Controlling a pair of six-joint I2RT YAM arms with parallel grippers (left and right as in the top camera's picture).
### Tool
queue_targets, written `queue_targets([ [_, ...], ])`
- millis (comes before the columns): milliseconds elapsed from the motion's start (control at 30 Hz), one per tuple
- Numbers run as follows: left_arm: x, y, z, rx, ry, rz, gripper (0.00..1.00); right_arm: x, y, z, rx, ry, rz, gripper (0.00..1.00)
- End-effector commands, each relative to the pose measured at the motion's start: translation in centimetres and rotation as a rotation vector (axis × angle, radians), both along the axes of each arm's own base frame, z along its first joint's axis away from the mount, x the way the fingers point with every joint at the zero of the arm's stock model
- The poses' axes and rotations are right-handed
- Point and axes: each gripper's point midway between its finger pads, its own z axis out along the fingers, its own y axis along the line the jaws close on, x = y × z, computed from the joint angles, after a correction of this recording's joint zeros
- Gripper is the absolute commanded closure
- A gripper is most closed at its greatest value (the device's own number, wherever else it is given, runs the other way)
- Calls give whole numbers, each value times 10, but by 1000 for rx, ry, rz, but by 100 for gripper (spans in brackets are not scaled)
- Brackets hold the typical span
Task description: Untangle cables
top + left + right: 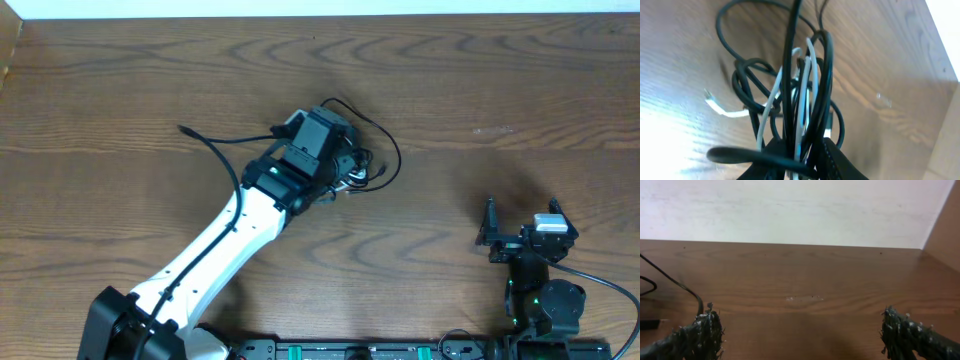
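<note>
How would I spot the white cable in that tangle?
On the wooden table, follow the white arm to the left hand, in a knot of thin cables. The white cable is the only pale strand among black ones, its end poking sideways.

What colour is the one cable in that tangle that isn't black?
White. The white cable shows best in the left wrist view.

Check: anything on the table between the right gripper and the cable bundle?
Nothing. The overhead view shows only bare wood table between the right gripper and the cable bundle.
</note>
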Motion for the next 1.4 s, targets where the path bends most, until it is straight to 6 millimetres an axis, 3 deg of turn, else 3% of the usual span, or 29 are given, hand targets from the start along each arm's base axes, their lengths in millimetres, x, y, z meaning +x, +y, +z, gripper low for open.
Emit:
queue_targets([
  [0,-13,-18,2,-8,4,-46,77,0,1,-1,-9,2,1,1],
  [200,-20,-28,2,45,-41,-60,77,0,1,-1,-9,2,1,1],
  [433,-9,-51,11,-45,-97,0,77,0,3,1,8,-8,15,1],
  [600,-7,-54,-9,-12,-69,-2,77,0,21,0,235,-2,103,1],
  [767,-10,-59,-22,-10,-29,-18,77,-1,28,1,683,14,104,1],
  [867,-11,-59,-22,-8,-28,-20,76,-2,40,3,837,40,158,1],
  [1000,-15,-59,-24,24,-34,-87,76,-12,74,6,1095,155,324,1],
  [1100,-20,-65,-24,52,-55,-202,76,-33,112,8,1279,351,513,1],
  [1200,-24,-69,-24,59,-65,-275,76,-44,125,8,1284,423,597,1],
  [1300,-25,-70,-24,63,-66,-294,76,-44,125,8,1284,422,596,1],
  [1367,-26,-69,-26,76,-67,-306,70,-44,125,8,1268,416,600,1],
])
